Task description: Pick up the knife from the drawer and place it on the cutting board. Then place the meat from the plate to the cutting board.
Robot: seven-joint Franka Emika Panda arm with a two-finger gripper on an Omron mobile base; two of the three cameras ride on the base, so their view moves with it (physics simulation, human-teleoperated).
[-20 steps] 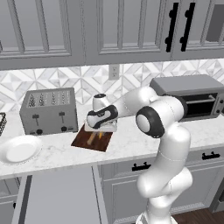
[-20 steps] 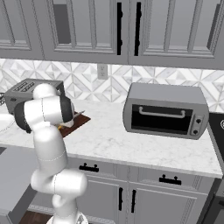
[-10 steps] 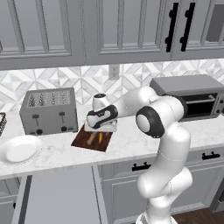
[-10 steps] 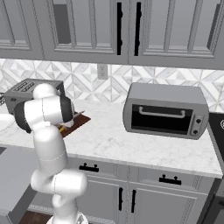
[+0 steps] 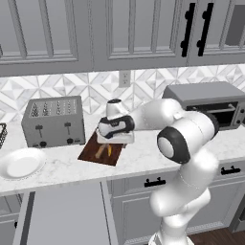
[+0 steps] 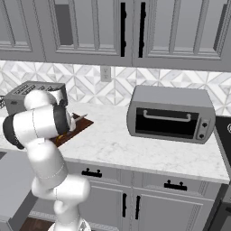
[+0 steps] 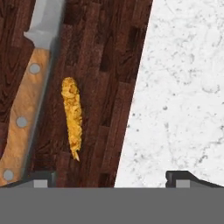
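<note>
The fingers [image 7: 111, 177] stood wide apart and held nothing; their 2 tips showed at the bottom of the hand view, one over the board [image 7: 105, 65] and one over the bare bench [image 7: 183, 87]. The knife [image 7: 28, 96] lay flat on the board, handle toward the fingers and blade pointing away; the meat [image 7: 73, 117] lay just beside it, apart from the handle and roughly parallel to it, nearer the board's edge that runs beside the marble. From the left base view the hand hung low over the board [image 5: 93, 152], which sat at the bench's front edge beside the toaster [image 5: 53, 121]; the plate [image 5: 20, 163] lay near the bench's left end and looked bare, and the drawer [image 5: 62, 215] stood pulled out below the front edge.

Both things appeared to be on the board, so the task looked all but done and the step in hand seemed to be the open hand's retreat from the released meat; the next move probably called only for lifting straight up, without brushing the meat or the knife.
</note>
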